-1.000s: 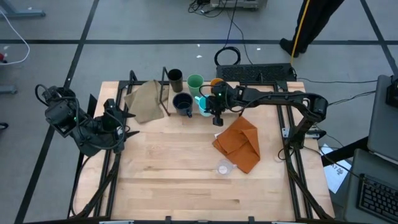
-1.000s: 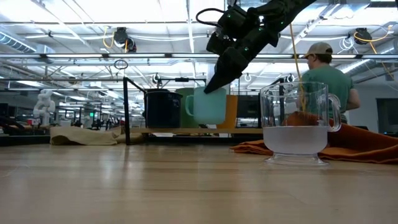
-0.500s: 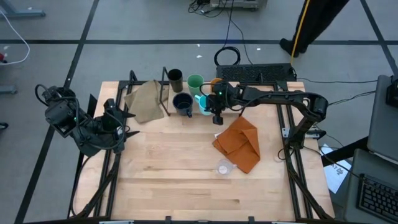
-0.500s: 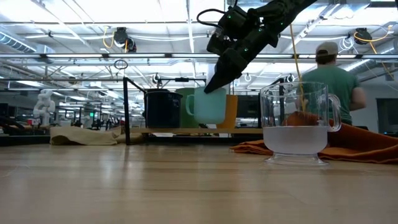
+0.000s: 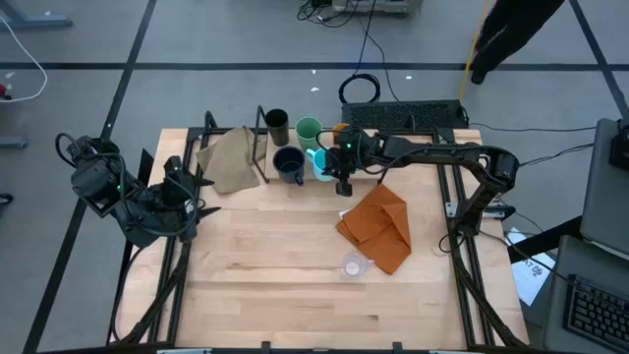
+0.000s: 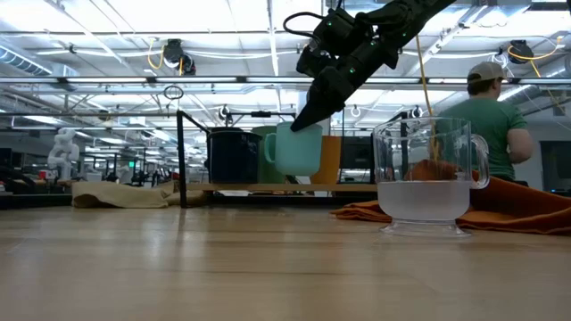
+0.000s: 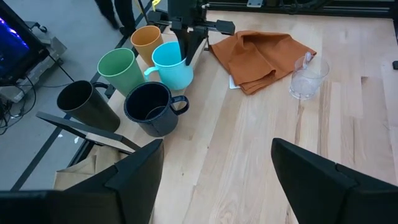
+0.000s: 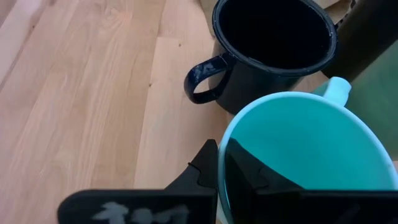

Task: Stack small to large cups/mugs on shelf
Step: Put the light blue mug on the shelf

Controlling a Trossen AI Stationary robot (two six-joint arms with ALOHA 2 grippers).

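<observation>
Right gripper [image 6: 299,125] pinches the rim of the light blue handled mug [image 6: 294,150] — upper centre of the high view. Left gripper [image 5: 197,193] idles, jaws apart, at left.

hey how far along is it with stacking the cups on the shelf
Done: nothing looks nested yet; the dark brown cup, green cup, orange cup and navy mug stand separately near the shelf. In hand: the right end effector is shut on the light blue mug rim, lifted. Left: the clear cup sits far off near the orange cloth; the left end effector waits open.
</observation>
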